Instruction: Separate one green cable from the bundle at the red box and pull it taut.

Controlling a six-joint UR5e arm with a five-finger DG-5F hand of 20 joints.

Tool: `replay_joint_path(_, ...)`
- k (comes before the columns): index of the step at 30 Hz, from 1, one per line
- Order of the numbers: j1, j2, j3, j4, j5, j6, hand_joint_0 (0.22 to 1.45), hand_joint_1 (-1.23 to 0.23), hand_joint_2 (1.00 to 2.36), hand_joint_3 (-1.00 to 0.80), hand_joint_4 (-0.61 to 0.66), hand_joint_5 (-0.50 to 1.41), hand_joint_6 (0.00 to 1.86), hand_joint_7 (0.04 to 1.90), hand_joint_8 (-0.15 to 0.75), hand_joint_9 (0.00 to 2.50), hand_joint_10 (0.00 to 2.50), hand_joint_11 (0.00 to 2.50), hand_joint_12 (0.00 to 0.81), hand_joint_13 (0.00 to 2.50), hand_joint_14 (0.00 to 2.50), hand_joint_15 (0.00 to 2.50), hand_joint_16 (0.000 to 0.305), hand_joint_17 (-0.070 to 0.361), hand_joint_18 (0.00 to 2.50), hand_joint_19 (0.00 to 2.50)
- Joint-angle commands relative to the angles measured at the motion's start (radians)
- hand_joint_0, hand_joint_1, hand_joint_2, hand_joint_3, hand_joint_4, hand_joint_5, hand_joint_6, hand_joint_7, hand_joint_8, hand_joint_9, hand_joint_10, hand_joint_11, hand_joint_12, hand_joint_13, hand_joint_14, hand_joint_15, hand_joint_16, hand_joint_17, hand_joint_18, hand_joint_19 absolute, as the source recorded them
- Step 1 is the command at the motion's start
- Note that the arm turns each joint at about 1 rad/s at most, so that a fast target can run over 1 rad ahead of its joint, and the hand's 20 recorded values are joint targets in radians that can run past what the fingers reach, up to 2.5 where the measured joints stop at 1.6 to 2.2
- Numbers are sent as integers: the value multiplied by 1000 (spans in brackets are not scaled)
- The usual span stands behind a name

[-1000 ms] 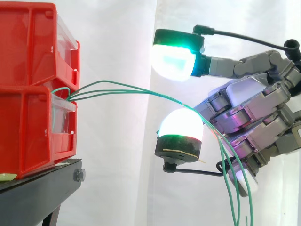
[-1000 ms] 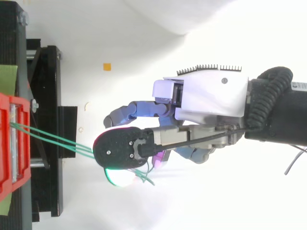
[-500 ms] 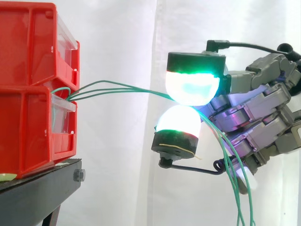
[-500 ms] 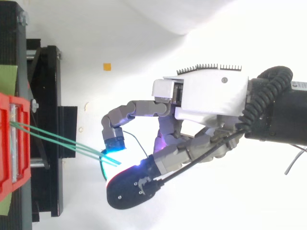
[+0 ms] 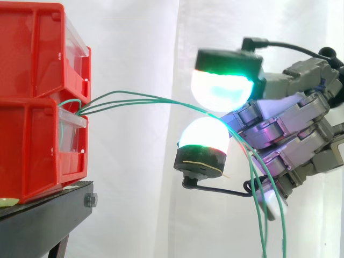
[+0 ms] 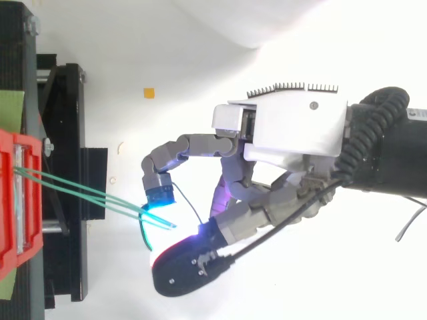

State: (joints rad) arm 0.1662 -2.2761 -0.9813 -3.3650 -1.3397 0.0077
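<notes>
1. Right at the hand (image 6: 293,140): it's a loose, half-open claw. The upper pad (image 5: 223,90) and the lower pad (image 5: 203,134) sit apart, and from above they're off to the side of each other. So nothing is pinched as far as I can see.
2. Between those two pads run the green cables (image 5: 161,101), all together as one bundle. They pass just over the lower pad, cross in front of the curled fingers (image 5: 293,126), then hang limp toward the bottom of the side view. They look to be resting against the hand, just not gripped.
3. Key bit for the next move imo: the bundle's long axis runs roughly level from the hand to the red box (image 5: 32,150). The box is at the side view's left, well apart from the pads. Pulling taut would mean going away from the box along that same line, back toward the arm's side.
4. Midway out, the cables bow upward in a slack arc, so none of them is taut. None is split off from the others either, so I'd call the separating step not done yet.
5. Farthest out, the cables go in at the clear front of the red box. It has an upper bin (image 5: 32,48) stacked on it, and both sit on a black stand (image 5: 48,215) with the white curtain (image 5: 134,43) behind.
</notes>
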Motion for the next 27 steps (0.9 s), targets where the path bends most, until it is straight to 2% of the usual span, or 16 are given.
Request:
replay_joint_path(1, 1, 0, 1, -1, 1, 0, 411, -465, 1000, -500, 138, 143, 520, 1394, 210, 2379, 1600, 1643, 303, 1492, 2500, 917, 79, 177, 1167, 145)
replay_joint_path(3, 1, 0, 1, -1, 1, 0, 388, -346, 1000, -500, 135, 147, 509, 1408, 206, 2406, 1545, 1643, 315, 1517, 2500, 905, 84, 188, 1194, 93)
replay_joint_path(5, -1, 0, 1, -1, 1, 0, 403, -222, 1000, -500, 122, 147, 511, 1401, 191, 2395, 1573, 1638, 301, 1501, 2500, 899, 81, 183, 1174, 101)
replay_joint_path(8, -1, 0, 1, 1, 2, 0, 466, -190, 1000, -500, 98, 141, 526, 1348, 166, 2334, 1740, 1549, 279, 1440, 2500, 922, 69, 156, 1079, 231)
replay_joint_path(10, 1, 0, 1, 1, 2, 0, 547, -267, 1000, -500, 69, 133, 543, 1292, 143, 2267, 1911, 1460, 257, 1380, 2500, 932, 57, 129, 1000, 417)
replay_joint_path(11, -1, 0, 4, 1, 2, 0, 595, -351, 1000, -500, 51, 134, 538, 1294, 130, 2255, 1944, 1443, 243, 1362, 2500, 941, 53, 120, 983, 485)
replay_joint_path(13, -1, 0, 10, -1, 2, 0, 676, -523, 1000, -500, 33, 139, 521, 1325, 112, 2268, 1909, 1448, 244, 1364, 2500, 953, 52, 116, 987, 511)
replay_joint_path(15, 1, 0, 15, -1, 2, -2, 727, -635, 1001, -489, 29, 143, 508, 1353, 113, 2287, 1858, 1461, 236, 1374, 2500, 951, 51, 115, 993, 521)
replay_joint_path(21, -1, 0, 38, -5, 4, -3, 772, -715, 1012, -368, 18, 146, 501, 1371, 105, 2315, 1785, 1476, 228, 1372, 2500, 924, 52, 116, 944, 437)
replay_joint_path(27, -4, 0, 53, -30, 4, -20, 759, -731, 1018, -293, -4, 147, 501, 1373, 114, 2335, 1727, 1512, 236, 1387, 2500, 923, 52, 117, 959, 452)
